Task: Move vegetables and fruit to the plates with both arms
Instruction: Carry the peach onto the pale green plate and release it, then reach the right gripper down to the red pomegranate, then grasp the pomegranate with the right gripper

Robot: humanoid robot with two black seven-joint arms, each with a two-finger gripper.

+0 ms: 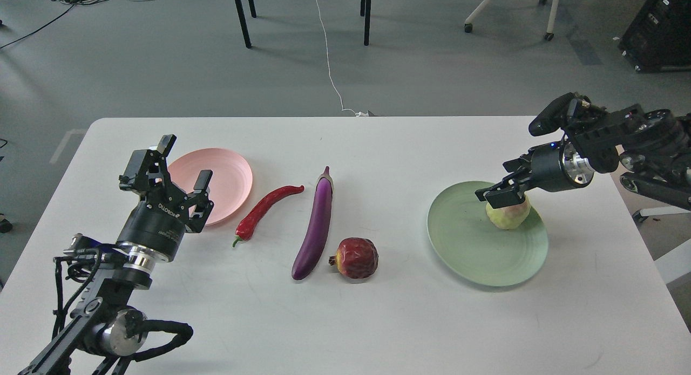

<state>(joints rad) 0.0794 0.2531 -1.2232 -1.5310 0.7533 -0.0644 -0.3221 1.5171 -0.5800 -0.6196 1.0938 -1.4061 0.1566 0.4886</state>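
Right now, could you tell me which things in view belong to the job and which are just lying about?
Job: chili pepper, eggplant, pomegranate, pale-green fruit, pink plate, green plate, left gripper, right gripper.
Lying about: white cable, chair legs, black case.

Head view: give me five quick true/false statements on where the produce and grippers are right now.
1. The pale-green fruit is over the green plate, with the right gripper at it. True.
2. The chili pepper lies on the pink plate. False: it lies on the table, right of that plate.
3. The left gripper is open and holds nothing. True.
4. The pomegranate is on the green plate. False: it sits on the table beside the eggplant.
5. The eggplant lies between the chili pepper and the green plate. True.
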